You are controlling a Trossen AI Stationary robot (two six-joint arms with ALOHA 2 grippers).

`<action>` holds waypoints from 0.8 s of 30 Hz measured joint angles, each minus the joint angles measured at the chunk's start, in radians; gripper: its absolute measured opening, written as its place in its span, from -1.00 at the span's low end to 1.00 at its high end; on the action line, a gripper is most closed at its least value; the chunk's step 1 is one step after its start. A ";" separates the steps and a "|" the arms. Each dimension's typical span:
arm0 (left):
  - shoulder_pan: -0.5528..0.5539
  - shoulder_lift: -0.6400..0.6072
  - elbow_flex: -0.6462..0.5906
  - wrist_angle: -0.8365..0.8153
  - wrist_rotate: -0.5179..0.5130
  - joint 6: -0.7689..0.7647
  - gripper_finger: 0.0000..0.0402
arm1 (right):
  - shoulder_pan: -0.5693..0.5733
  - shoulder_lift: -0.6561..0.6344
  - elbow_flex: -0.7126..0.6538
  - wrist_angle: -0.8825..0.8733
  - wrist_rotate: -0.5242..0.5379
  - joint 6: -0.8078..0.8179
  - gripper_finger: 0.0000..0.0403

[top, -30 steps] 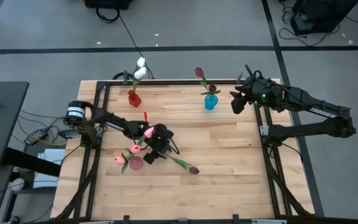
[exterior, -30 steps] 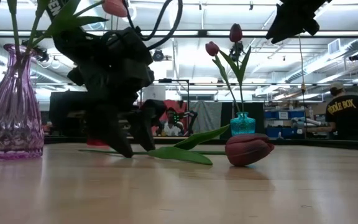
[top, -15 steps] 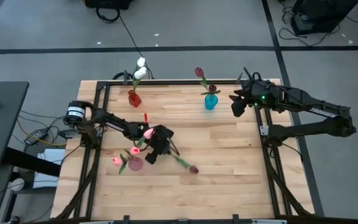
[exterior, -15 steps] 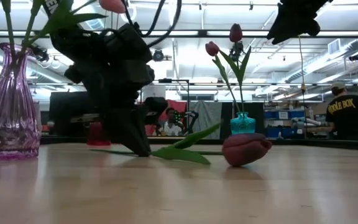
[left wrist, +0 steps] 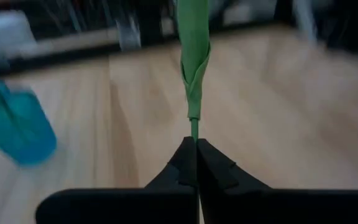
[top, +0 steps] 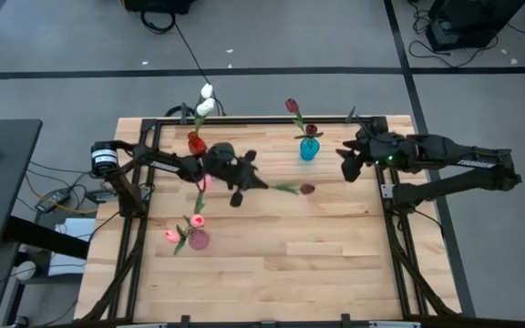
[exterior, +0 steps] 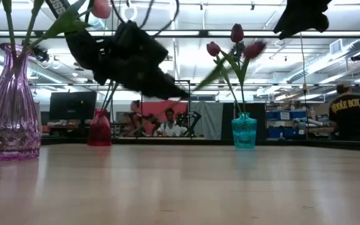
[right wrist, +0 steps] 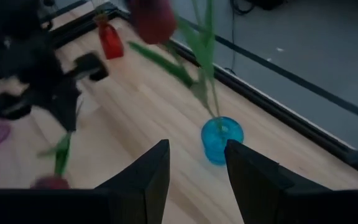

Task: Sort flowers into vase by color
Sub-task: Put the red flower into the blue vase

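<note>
My left gripper (top: 252, 182) is shut on a dark maroon tulip; its head (top: 307, 189) and leaf (top: 285, 189) stick out toward the table's right, above the wood. The tulip shows blurred in the low view (exterior: 255, 49). Just beyond it, a blue vase (top: 309, 148) at the far middle holds maroon tulips (top: 292, 106) by their stems. My right gripper (top: 346, 162) hovers open to the right of that vase, nothing between its fingers (right wrist: 194, 163). My left gripper pinches the tulip's thin green stem (left wrist: 194, 129) at its bare lower end, between the two fingertips (left wrist: 185, 158). The fingers come from the table's left, nearly level, in line with the stem. The tulip juts out past them, lifted clear of the table.
A red vase (top: 196, 143) with white tulips (top: 206, 105) stands at the far left. A pink glass vase (top: 198, 240) with pink tulips (top: 173, 235) stands at the near left. Black frame rails (top: 392, 191) run along the table's sides. People (exterior: 349, 112) show beyond the table.
My left gripper has shut on the stem of the maroon tulip that lay on the table. It has risen and swung toward the far edge and the blue vase, tipping up toward level. The tulip has come off the wood and now sticks out toward the right.
</note>
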 joint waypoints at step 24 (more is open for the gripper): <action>0.016 -0.001 0.193 0.485 0.030 -0.306 -1.00 | 0.188 0.317 -0.240 1.217 -0.031 -0.564 -0.18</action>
